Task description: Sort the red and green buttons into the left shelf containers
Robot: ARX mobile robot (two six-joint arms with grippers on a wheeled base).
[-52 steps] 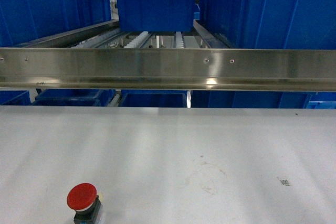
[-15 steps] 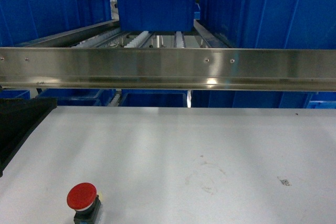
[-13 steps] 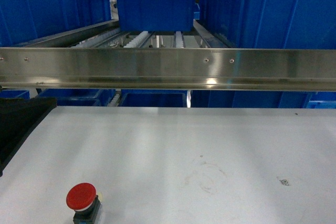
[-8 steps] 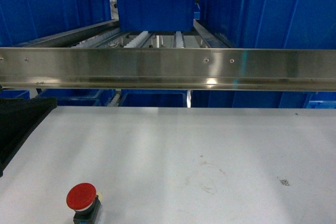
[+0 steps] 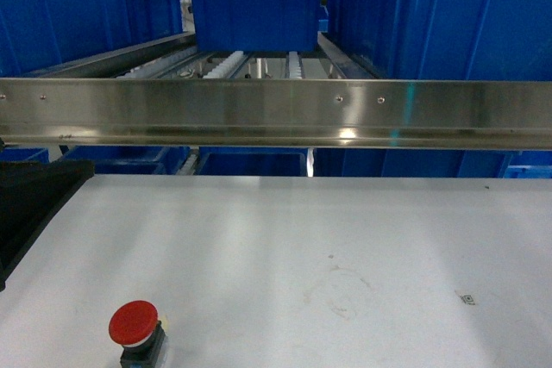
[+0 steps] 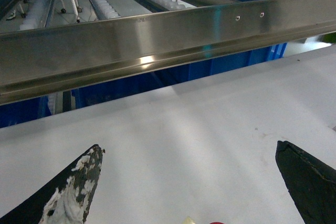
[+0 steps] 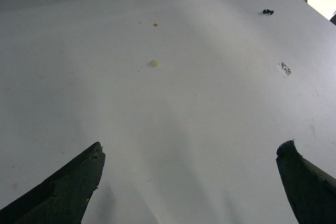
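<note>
black pointed fingers (image 6: 68, 192), one white-smeared

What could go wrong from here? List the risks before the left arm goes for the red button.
1. The red button sits at the near edge of the white table; a clumsy approach might knock it off.
2. The left gripper has its jaws spread wide, and only a sliver of red shows at the bottom of its view, so it may close off-centre.
3. The steel rail stands between the table and the blue bins; a low carry could strike it.
</note>
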